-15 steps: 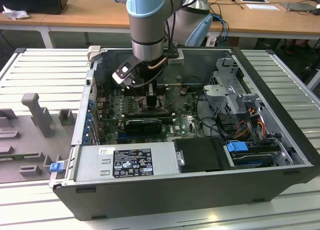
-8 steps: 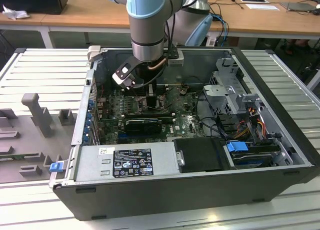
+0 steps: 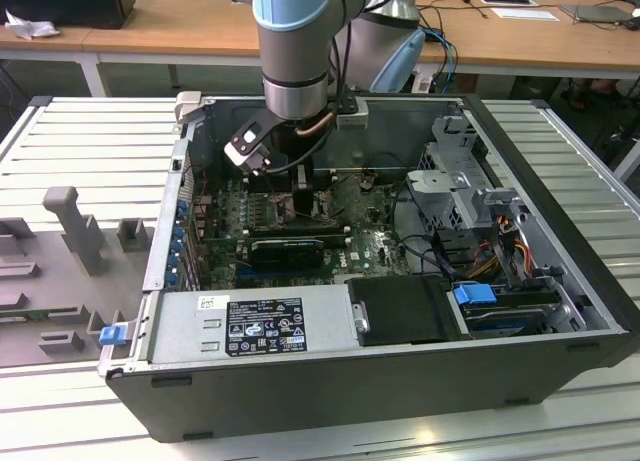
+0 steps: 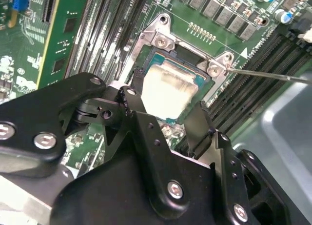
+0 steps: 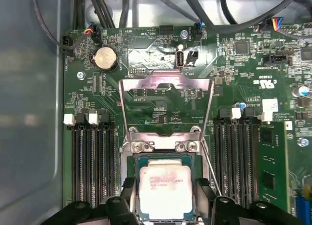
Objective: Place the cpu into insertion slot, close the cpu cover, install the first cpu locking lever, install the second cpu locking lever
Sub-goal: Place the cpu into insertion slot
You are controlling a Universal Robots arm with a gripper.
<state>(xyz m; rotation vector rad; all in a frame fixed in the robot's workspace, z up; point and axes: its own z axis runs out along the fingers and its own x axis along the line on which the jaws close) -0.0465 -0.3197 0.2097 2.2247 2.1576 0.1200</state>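
The cpu [image 5: 165, 190], a square chip with a pale silver top, lies level within the black-framed insertion slot [image 5: 165, 156] on the green board. My gripper [image 5: 165, 193] straddles it, and each black fingertip [image 5: 129, 186] stands open beside a chip edge. In the second wrist view the cpu [image 4: 168, 88] sits between the fingers [image 4: 132, 95] of the gripper [image 4: 165, 100] inside the insertion slot [image 4: 187, 56]. The cpu cover [image 5: 165, 82] stands swung open beyond the socket. A thin locking lever [image 4: 273, 76] sticks out free beside it. In the exterior view the gripper [image 3: 300, 196] reaches down into the computer case.
Memory slots [image 5: 92, 156] flank the socket on both sides. A dark circuit card [image 3: 285, 249] lies just in front of the arm. The power supply [image 3: 250, 321] lines the case's near wall, and a drive cage with cables [image 3: 470, 196] fills the exterior view's right.
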